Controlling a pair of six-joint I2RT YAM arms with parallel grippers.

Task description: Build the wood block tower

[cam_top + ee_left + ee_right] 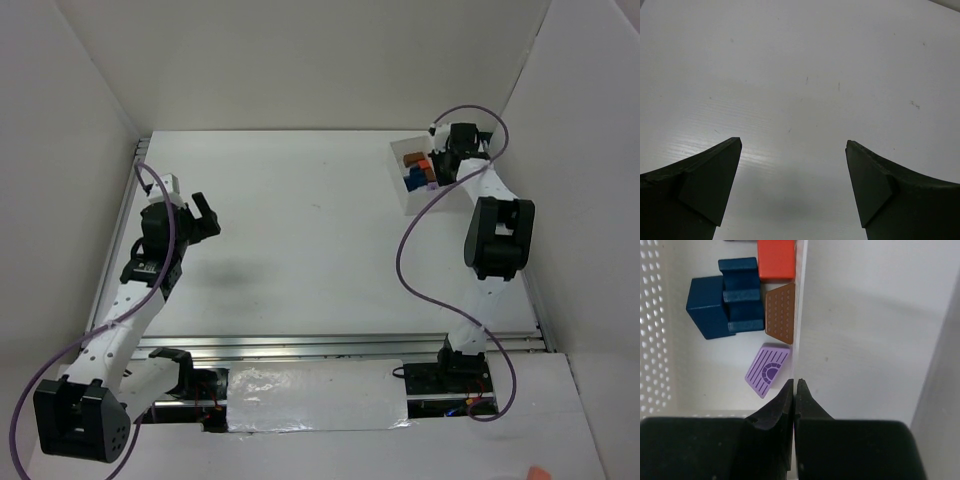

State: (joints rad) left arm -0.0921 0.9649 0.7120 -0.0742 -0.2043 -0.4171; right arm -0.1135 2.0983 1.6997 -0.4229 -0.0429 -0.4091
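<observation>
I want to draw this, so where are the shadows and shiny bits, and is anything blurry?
Top external view: the left end effector casts a soft shadow on the table. Left wrist view: dim shadow low between its fingers, shiny streaks beside one. Right wrist view: the purple block is sharp; the right end effector is dark, slightly soft.
</observation>
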